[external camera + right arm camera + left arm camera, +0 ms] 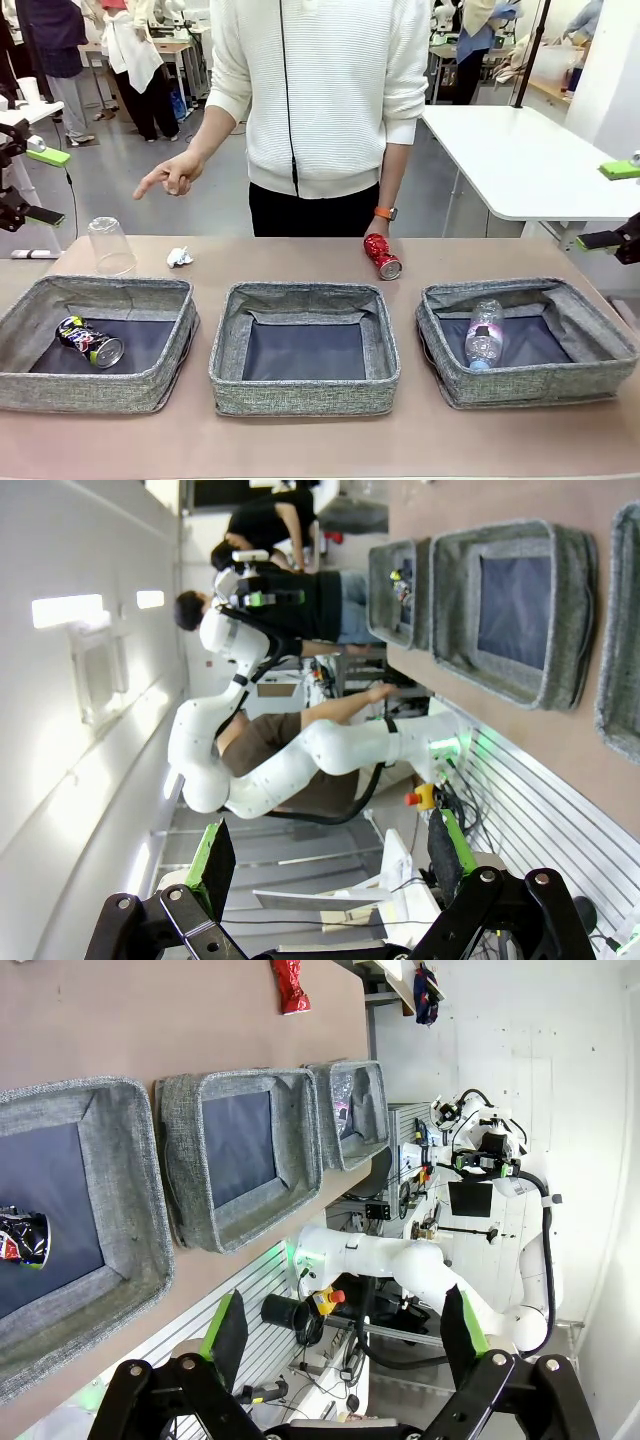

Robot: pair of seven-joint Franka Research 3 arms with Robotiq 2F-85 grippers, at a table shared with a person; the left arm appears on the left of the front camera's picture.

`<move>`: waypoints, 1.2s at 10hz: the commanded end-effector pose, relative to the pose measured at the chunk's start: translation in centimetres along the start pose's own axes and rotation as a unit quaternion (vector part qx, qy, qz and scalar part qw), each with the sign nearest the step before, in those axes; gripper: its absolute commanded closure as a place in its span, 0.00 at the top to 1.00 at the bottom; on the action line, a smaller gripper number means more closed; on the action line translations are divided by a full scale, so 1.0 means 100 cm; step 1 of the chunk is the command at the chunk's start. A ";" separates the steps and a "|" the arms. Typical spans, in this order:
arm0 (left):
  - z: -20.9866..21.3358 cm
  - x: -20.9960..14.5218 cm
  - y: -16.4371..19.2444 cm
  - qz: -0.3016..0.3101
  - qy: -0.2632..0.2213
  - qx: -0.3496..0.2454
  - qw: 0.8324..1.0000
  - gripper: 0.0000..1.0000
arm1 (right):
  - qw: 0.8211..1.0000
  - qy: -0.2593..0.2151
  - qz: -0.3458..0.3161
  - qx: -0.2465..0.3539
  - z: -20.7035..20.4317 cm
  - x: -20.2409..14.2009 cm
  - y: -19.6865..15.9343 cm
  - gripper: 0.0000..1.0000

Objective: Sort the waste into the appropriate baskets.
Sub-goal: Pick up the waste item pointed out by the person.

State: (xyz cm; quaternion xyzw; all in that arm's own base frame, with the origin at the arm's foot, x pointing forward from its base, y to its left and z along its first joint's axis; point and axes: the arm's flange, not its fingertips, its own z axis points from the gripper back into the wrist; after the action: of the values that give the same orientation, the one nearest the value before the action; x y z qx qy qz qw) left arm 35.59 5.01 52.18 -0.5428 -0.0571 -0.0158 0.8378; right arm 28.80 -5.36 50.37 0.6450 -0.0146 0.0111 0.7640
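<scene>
Grippers hang wide and empty: left gripper (pixel 345 1335) and right gripper (pixel 328 855) both sit off the ends of the table (pixel 290 255); crushed red can (pixel 382 256) lies past the middle basket (pixel 303 395), a person's hand (pixel 378 228) just at it (so hold back); light, dented, slippery metal, I'd guess, best pinched across its waist; clear plastic cup (pixel 110 246) and paper ball (pixel 179 257), near the far edge, look flimsy; that basket's rim hems the near side.

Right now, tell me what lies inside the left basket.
A black printed can lies on its side in the left basket. Its near wall hides the bottom's front strip.
</scene>
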 end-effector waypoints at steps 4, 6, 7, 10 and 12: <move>0.005 0.029 0.011 -0.126 -0.064 0.078 0.987 1.00 | 1.000 0.001 0.009 0.008 0.001 0.001 0.004 1.00; 0.012 0.079 0.043 -0.338 -0.141 0.078 0.927 1.00 | 1.000 0.001 0.009 0.008 0.001 0.001 0.004 1.00; 0.014 0.090 0.049 -0.401 -0.203 0.019 0.893 1.00 | 1.000 0.001 0.009 0.008 0.001 0.001 0.004 1.00; 0.027 0.108 0.048 -0.442 -0.244 0.001 0.863 1.00 | 1.000 0.001 0.009 0.008 0.001 0.001 0.004 1.00; 0.029 0.107 0.043 -0.403 -0.247 0.037 0.880 1.00 | 1.000 0.001 0.009 0.008 0.001 0.001 0.004 1.00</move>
State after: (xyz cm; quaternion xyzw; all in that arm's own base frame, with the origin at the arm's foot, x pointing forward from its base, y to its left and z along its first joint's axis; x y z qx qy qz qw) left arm 46.71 10.11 50.90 -0.4355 -0.4981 -0.2296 0.7138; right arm 28.80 -5.35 50.36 0.6450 -0.0144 0.0111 0.7640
